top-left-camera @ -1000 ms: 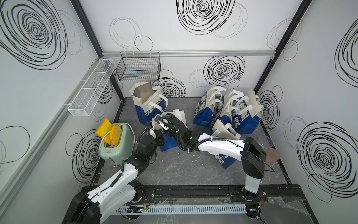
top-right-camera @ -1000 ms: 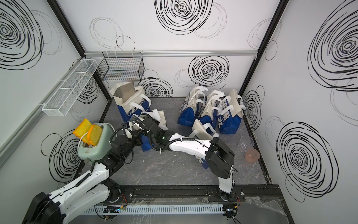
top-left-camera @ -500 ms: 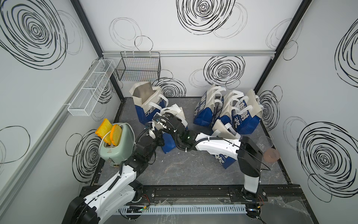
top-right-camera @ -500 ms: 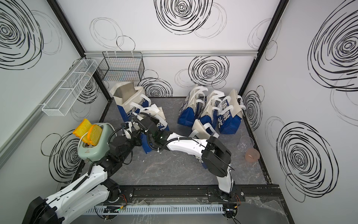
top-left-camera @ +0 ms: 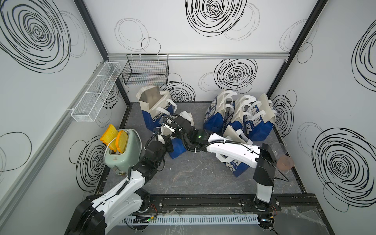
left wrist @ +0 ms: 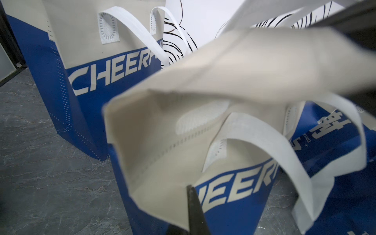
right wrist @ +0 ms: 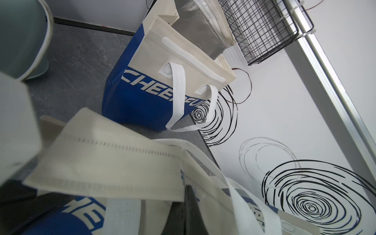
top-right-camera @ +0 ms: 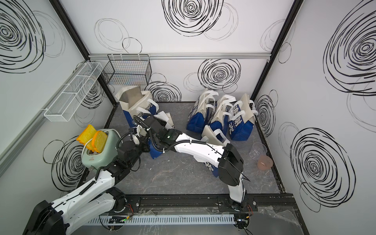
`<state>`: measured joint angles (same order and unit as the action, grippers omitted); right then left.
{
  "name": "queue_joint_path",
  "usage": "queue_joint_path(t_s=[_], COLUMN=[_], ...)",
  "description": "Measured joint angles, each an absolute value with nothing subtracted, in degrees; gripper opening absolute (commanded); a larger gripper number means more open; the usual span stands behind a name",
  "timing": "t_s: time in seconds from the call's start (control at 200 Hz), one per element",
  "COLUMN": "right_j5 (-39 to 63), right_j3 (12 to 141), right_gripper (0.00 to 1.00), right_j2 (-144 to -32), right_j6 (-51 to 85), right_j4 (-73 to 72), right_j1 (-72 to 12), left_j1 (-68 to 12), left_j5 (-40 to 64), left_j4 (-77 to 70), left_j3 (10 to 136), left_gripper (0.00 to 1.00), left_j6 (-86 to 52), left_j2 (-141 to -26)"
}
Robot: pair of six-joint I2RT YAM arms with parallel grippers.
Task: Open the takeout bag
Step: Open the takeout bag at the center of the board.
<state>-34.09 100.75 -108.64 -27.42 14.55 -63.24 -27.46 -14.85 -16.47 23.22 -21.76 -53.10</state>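
On the near left of the grey marbled surface (top-left-camera: 193, 175), the left gripper (top-left-camera: 167, 142) is holding the near cream rim of the blue-and-cream fabric takeout bag (top-left-camera: 177, 150), jaws clenched on it. The bag is standing just beside the mint-green toaster (top-left-camera: 122, 156). Just beyond, the right gripper (top-left-camera: 168, 128) is pinching the bag's far cream flap, its jaws also clenched. Behind, a matching open bag (top-left-camera: 154, 109) is standing under the black wire basket (top-left-camera: 146, 71).

Blue-and-cream takeout bag (top-left-camera: 177, 150), mint toaster (top-left-camera: 122, 156), swirl-patterned walls (top-left-camera: 183, 50)
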Motion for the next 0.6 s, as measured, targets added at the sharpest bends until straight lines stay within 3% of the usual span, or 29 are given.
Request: queue_joint_path(t_s=[0.335, 0.6], right_j5=[-26.72, -16.75], right_j3=[111.77, 113.06], right_gripper=[0.00, 0.00], right_j2=[-108.71, -108.71], right_j6=[-23.64, -16.49], right_j4=[28.47, 35.00], right_j1=[-60.42, -54.70], left_j1=[-31.53, -32.16], left_j5=[-18.74, -18.98], left_j4=[-18.92, -18.50], left_j3=[24.38, 24.38], left_gripper=[0.00, 0.00], left_j6=[-19.86, -19.46], left_j2=[-55.61, -55.37])
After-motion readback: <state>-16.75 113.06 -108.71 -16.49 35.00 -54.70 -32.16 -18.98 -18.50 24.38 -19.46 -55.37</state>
